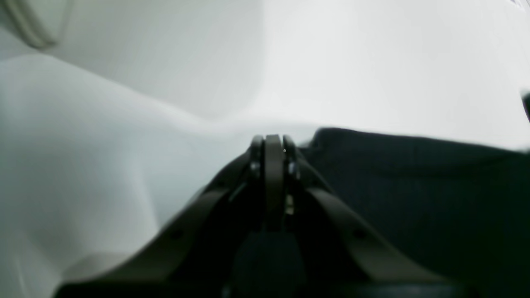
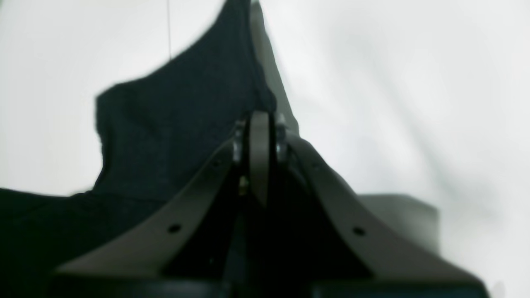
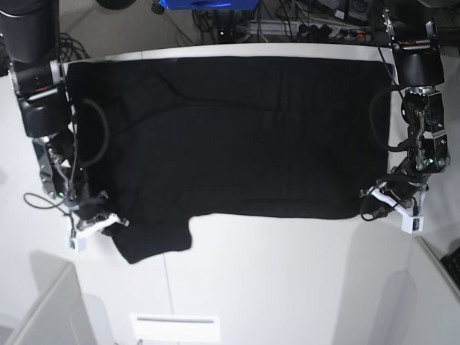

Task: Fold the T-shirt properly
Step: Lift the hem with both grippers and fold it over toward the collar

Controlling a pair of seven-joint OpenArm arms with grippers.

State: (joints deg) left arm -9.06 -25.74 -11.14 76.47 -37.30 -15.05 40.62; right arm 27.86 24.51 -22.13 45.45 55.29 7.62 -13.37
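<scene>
We are seeing the T-shirt [image 3: 237, 136] lying spread flat, plain black side up, across the far half of the white table [image 3: 287, 287]. The right gripper [image 3: 108, 218] is sitting at its near sleeve corner with jaws pressed together, the left gripper [image 3: 370, 205] likewise at the opposite near corner. Through the blurred wrist views, each seems to be pinching cloth. Cables [image 3: 287, 21] are crowding behind the table.

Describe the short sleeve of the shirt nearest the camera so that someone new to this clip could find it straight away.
A black T-shirt lies spread wide across the white table, between the two arms. Follow its near edge toward the right gripper: there a rounded black flap, the sleeve, juts out toward the camera. It is the only part breaking that otherwise straight edge.
</scene>
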